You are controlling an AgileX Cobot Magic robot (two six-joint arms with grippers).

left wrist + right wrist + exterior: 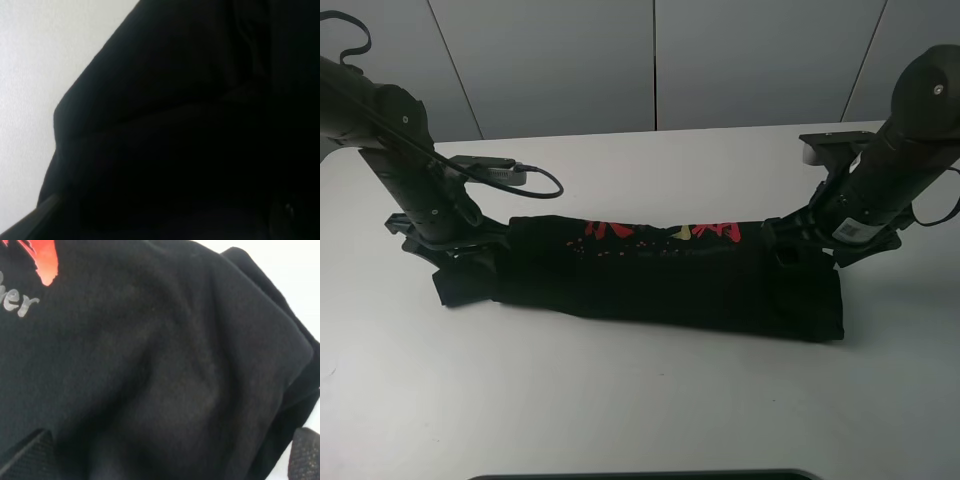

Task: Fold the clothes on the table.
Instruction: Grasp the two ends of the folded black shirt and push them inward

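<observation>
Left gripper [470, 260], right gripper [790, 245]: tips indistinct against T-shirt [670, 285]

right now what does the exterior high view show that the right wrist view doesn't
Only the exterior high view shows the whole T-shirt lying as a long folded band across the table, with the left gripper at one end, the right gripper at the other, and a cable behind. Only the right wrist view shows grey lettering beside the red print, and wide-apart fingertips over the cloth. Both show black fabric, red print and white table.
</observation>
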